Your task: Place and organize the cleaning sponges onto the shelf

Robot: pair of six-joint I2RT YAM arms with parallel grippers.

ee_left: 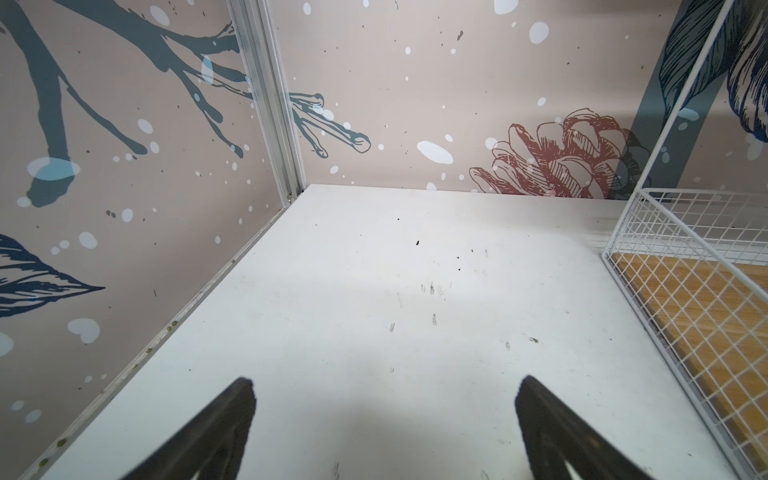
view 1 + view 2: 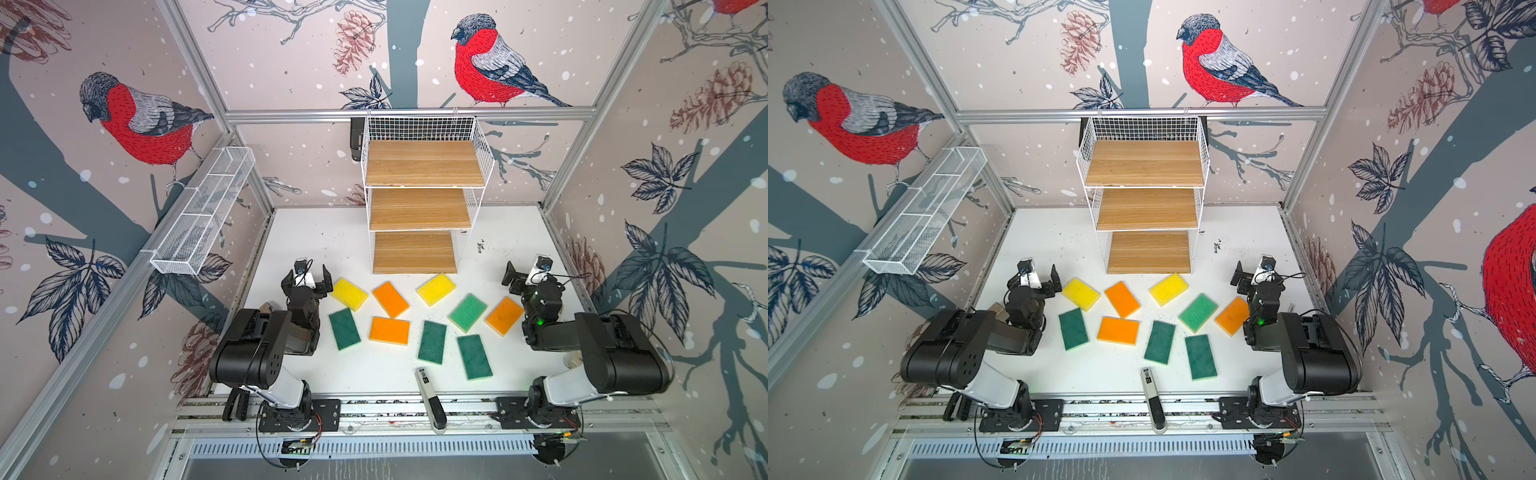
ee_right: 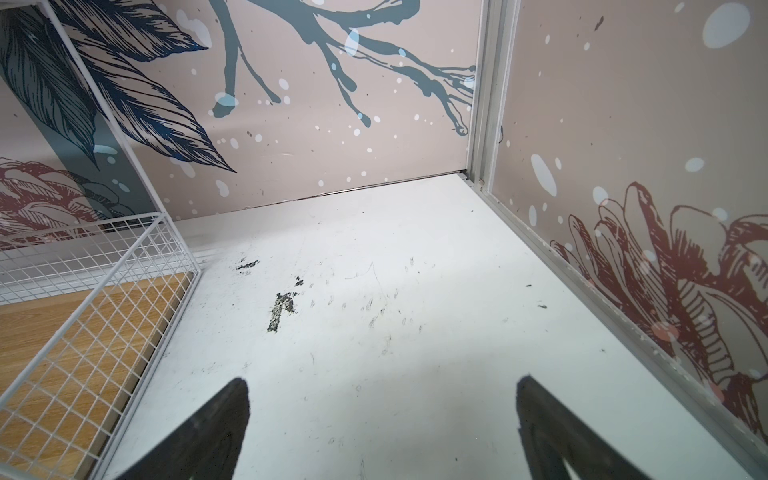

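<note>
Left gripper [image 2: 306,279] sits with jaws spread wide and nothing between them; right gripper [image 2: 524,274] the same, wide and empty. Each wrist view shows only bare white table [image 1: 374,270] between the fingers

Cleaning sponges [image 2: 432,342]: nine, all flat on the table, scattered at mixed angles in the strip between the two grippers
- yellow sponge [image 2: 350,294] just beside the left gripper's inner finger, not touching
- green sponge [image 2: 344,329] beside the left arm, nearer the front than the yellow one
- orange sponge [image 2: 504,316] close against the right arm's wrist, behind the right gripper's fingers
- the other six lie mid-table, well apart from either gripper

Shelf [image 2: 419,210] stands behind the sponges at back centre, lowest board nearest them, both grippers pointing past its sides. Mesh trough [image 2: 203,212] hangs on the left wall. Handheld device [image 2: 430,395] lies at the front edge
</note>
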